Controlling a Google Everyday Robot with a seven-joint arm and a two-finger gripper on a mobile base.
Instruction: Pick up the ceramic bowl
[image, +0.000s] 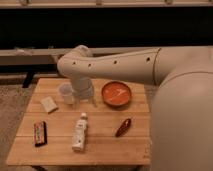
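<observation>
**Bowl sits just right of the gripper**

The ceramic bowl (116, 94) rests on the far right part of the wooden table (100, 145). It looks empty, and its inside is glossy. I judge it stiff, fairly heavy, slick and breakable, so the rim is the likeliest hold, pinched across the wall. The gripper (84, 96) hangs just left of the bowl, beside a translucent cup (65, 93) whose contents I cannot make out. The gripper is partly open.

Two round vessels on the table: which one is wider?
The shallow orange-red ceramic bowl, image-right of the gripper. The small translucent plastic cup, image-left of the gripper, is clearly narrower.
</observation>
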